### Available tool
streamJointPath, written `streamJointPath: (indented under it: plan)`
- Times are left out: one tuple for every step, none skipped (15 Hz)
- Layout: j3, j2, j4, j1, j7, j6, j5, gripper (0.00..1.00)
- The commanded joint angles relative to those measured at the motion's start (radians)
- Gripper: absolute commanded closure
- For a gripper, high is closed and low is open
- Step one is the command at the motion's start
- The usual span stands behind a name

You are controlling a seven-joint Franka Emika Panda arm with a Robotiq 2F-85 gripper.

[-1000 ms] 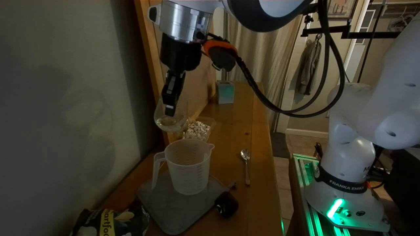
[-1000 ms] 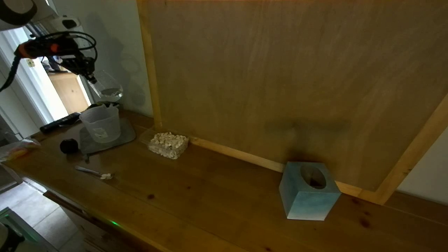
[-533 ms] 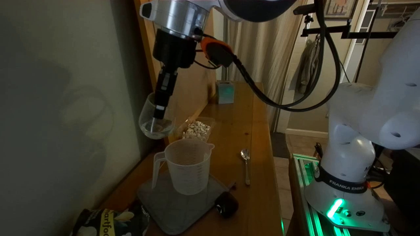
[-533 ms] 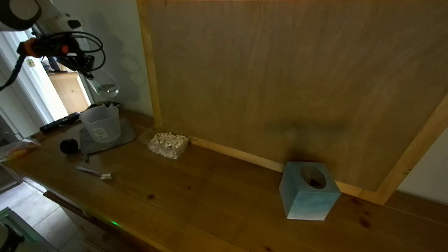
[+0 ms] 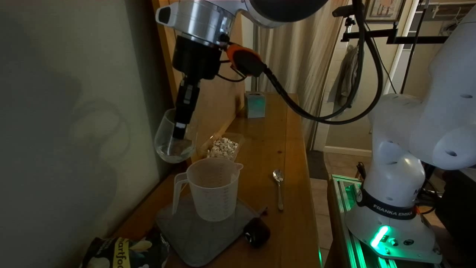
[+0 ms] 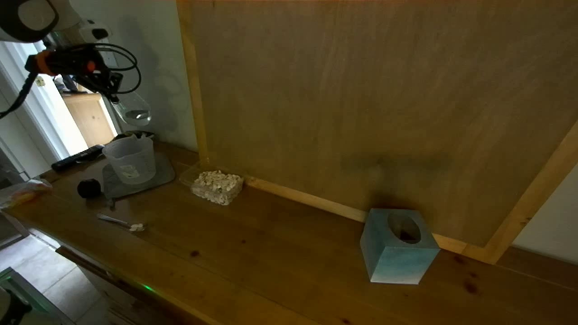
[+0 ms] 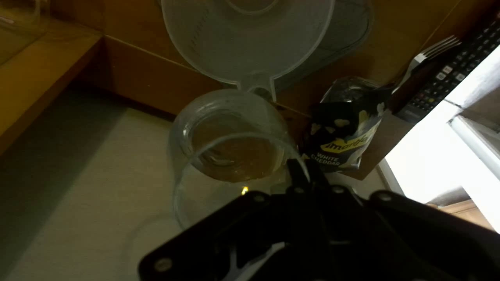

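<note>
My gripper (image 5: pixel 180 131) is shut on the rim of a clear stemless glass (image 5: pixel 163 143). The glass is tilted and has a little clear liquid at its bottom. In the wrist view the rim passes between the fingertips (image 7: pixel 306 169), and the glass (image 7: pixel 183 128) hangs to their left. In an exterior view the gripper (image 6: pixel 115 98) and glass (image 6: pixel 137 115) are above and behind a translucent measuring jug (image 6: pixel 133 160). The jug (image 5: pixel 214 193) stands upright on a grey mat (image 5: pixel 200 242), its handle towards the wall. The glass is apart from the jug.
A clear container of pale flakes (image 6: pixel 219 186) lies by the wooden panel (image 6: pixel 338 99). A spoon (image 5: pixel 279 188), a black round object (image 5: pixel 256 232), a snack bag (image 7: pixel 343 132), a fork (image 7: pixel 418 60), a remote (image 7: pixel 449 78) and a blue box (image 6: pixel 397 257) are on the counter.
The gripper and glass have moved towards the painted wall and slightly lower in an exterior view, and the wrist has turned a little. The jug and counter things have stayed put.
</note>
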Motion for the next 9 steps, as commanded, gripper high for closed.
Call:
streamJointPath:
  plan:
    - [-0.022,-0.003,0.007,0.033,-0.081,-0.021,0.066,0.99]
    - [-0.031,-0.005,0.006,0.043,-0.109,-0.023,0.094,0.99]
    - [-0.038,-0.007,0.006,0.050,-0.136,-0.033,0.116,0.99]
    - [-0.042,-0.008,0.007,0.052,-0.154,-0.042,0.130,0.99]
    - [-0.049,-0.009,0.007,0.058,-0.179,-0.048,0.152,0.99]
    - [-0.056,-0.010,0.008,0.062,-0.203,-0.055,0.167,0.99]
    - [-0.061,-0.010,0.008,0.064,-0.227,-0.060,0.178,0.99]
    - [-0.072,-0.010,0.005,0.069,-0.264,-0.055,0.196,0.99]
    - [-0.081,-0.010,0.002,0.072,-0.301,-0.050,0.210,0.99]
